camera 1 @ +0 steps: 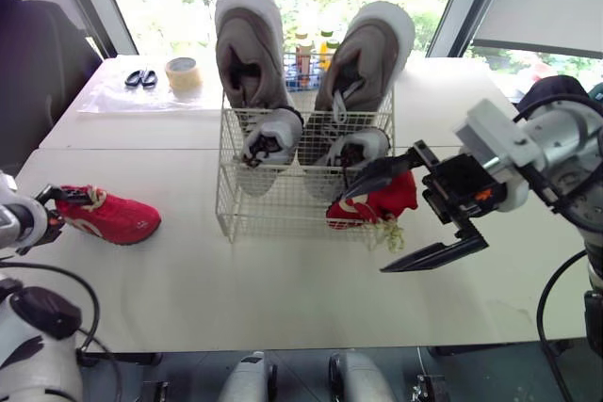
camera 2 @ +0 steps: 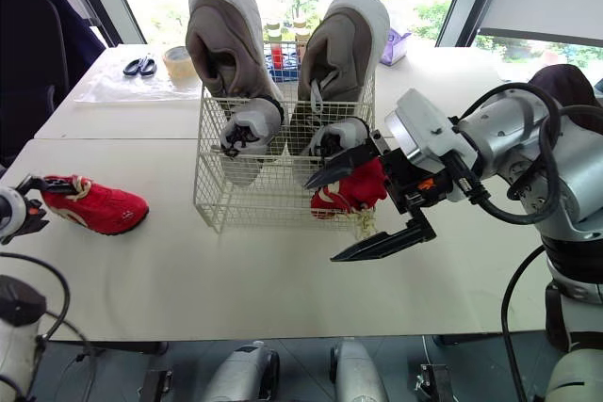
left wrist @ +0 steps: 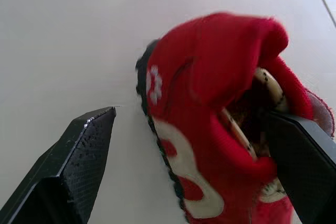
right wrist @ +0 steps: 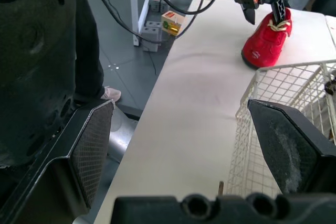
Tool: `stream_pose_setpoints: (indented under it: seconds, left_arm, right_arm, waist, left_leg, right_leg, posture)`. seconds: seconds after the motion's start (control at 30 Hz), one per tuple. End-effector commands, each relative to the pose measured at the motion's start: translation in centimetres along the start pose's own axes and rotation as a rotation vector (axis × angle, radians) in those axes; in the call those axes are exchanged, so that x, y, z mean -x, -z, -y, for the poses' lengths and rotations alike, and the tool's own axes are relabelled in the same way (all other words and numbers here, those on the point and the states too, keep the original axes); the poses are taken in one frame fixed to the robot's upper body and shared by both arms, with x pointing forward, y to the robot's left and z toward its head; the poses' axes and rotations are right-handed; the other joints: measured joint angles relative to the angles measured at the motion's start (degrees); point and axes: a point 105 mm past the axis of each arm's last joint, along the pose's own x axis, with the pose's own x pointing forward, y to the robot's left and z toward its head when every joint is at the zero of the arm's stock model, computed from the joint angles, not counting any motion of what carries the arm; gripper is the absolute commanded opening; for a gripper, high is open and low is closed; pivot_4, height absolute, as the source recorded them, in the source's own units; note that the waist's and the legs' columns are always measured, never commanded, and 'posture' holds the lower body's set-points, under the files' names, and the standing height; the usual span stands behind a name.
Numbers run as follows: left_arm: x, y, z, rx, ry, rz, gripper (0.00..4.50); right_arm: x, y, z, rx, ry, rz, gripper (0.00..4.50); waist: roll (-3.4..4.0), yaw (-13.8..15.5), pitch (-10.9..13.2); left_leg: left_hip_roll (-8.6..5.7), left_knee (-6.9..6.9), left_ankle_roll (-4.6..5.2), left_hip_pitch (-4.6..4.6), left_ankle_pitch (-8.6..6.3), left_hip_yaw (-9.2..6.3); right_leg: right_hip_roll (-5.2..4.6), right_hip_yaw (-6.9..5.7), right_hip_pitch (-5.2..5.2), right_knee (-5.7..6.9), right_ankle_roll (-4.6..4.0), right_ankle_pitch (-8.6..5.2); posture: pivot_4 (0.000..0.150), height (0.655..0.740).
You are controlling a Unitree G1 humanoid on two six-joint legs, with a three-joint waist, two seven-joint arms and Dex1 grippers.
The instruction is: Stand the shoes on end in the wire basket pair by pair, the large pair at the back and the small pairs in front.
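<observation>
The white wire basket (camera 1: 236, 197) stands mid-table. Two large beige shoes (camera 1: 250, 44) (camera 1: 366, 49) stand on end at its back. In front of them two small grey shoes (camera 1: 270, 138) (camera 1: 353, 150) stand on end. One small red shoe (camera 1: 382, 204) leans in the basket's front right corner. My right gripper (camera 1: 364, 233) hangs open beside it, its upper finger overlapping the shoe. The other red shoe (camera 1: 108, 218) lies at the left. My left gripper (left wrist: 189, 116) is open at that shoe's heel, with one finger in the opening and the other apart from the side.
Scissors (camera 1: 141, 77) and a tape roll (camera 1: 183, 72) lie on a clear sheet at the back left. Small bottles in a rack (camera 1: 306, 56) stand behind the basket. A seam crosses the white table (camera 1: 188, 280), whose front edge lies near me.
</observation>
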Motion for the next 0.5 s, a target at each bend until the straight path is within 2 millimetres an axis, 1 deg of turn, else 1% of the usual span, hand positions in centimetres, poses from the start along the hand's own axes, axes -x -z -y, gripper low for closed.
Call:
stream_pose_setpoints:
  seconds: [0.03,0.13,0.17,0.2,0.23,0.27,0.33,0.43,0.47,0.5]
  left_arm:
    - [0.1,-0.2,-0.7,0.044,-0.072,0.016,4.50]
    - [-0.6,0.6,-1.1,0.061,-0.128,-0.013,4.50]
    - [-0.7,0.7,-1.2,0.060,-0.146,-0.016,3.96]
    - [-0.7,0.8,-1.3,0.059,-0.157,-0.017,3.65]
    - [-0.7,0.8,-1.2,0.059,-0.159,-0.018,3.22]
    - [-0.8,0.8,-1.0,0.057,-0.149,-0.020,2.67]
    - [-1.1,0.7,-0.4,0.042,-0.133,-0.027,1.72]
    - [-1.6,0.5,-0.2,0.024,-0.134,-0.029,0.20]
    - [-1.7,0.2,0.0,0.011,-0.120,-0.023,0.09]
    - [-1.6,-0.2,0.4,-0.005,-0.099,-0.012,0.09]
  right_arm:
    - [0.3,-0.8,-0.1,0.045,0.045,-0.008,4.40]
    - [0.3,-0.8,0.0,0.037,0.076,-0.004,4.40]
    - [0.4,-0.8,0.0,0.033,0.088,-0.002,4.50]
    - [0.4,-0.9,0.0,0.030,0.095,-0.001,4.50]
    - [0.4,-0.9,0.0,0.028,0.100,0.001,4.50]
    - [0.5,-0.9,0.0,0.026,0.108,0.004,4.50]
    - [0.5,-1.0,0.1,0.024,0.133,0.012,4.50]
    - [0.4,-1.0,0.3,0.021,0.154,0.020,4.50]
    - [0.3,-1.0,0.4,0.018,0.158,0.021,4.50]
    - [0.3,-1.0,0.4,0.016,0.162,0.021,4.50]
  waist:
    - [0.00,0.01,0.00]
    - [-0.01,0.05,-0.01]
    - [-0.01,0.09,-0.01]
    - [-0.02,0.09,-0.01]
    - [-0.02,0.06,-0.01]
    - [-0.02,-0.02,-0.01]
    - [-0.01,-0.15,-0.01]
    - [0.01,-0.30,-0.03]
    - [0.04,-0.26,-0.04]
    - [0.07,-0.19,-0.06]
  left_leg:
    - [0.00,0.00,0.00,0.00,0.00,0.00]
    - [0.00,0.00,0.00,0.01,0.00,0.01]
    - [-0.01,0.00,0.00,0.01,0.00,0.01]
    - [-0.01,0.00,0.00,0.00,0.00,0.01]
    - [-0.01,0.00,-0.01,0.01,0.00,0.01]
    - [-0.01,0.00,-0.01,0.01,0.00,0.01]
    - [-0.01,0.00,-0.01,0.01,0.00,0.02]
    - [-0.01,-0.01,-0.03,0.04,0.01,0.03]
    - [-0.01,-0.02,-0.04,0.05,0.02,0.03]
    - [-0.01,-0.02,-0.05,0.06,0.03,0.02]
  right_leg:
    - [0.00,0.00,0.00,0.00,0.00,0.00]
    - [0.00,0.00,0.00,0.00,0.00,0.00]
    - [0.00,0.00,0.00,0.00,0.00,0.00]
    - [0.00,0.00,0.00,0.00,0.00,0.00]
    - [0.00,0.00,0.00,0.00,0.00,0.00]
    - [0.00,0.00,0.00,0.00,0.00,0.00]
    - [0.00,0.01,0.00,0.00,0.00,0.00]
    - [0.00,0.02,0.00,0.02,0.00,0.00]
    - [0.01,0.02,0.00,0.03,0.00,0.00]
    - [0.01,0.02,0.00,0.06,0.00,0.00]
  posture:
    - [0.150,0.7400]
    - [0.150,0.7400]
    - [0.150,0.7400]
    - [0.150,0.7400]
    - [0.150,0.7400]
    - [0.150,0.7400]
    - [0.150,0.7400]
    - [0.150,0.7400]
    - [0.150,0.7400]
    - [0.150,0.7400]
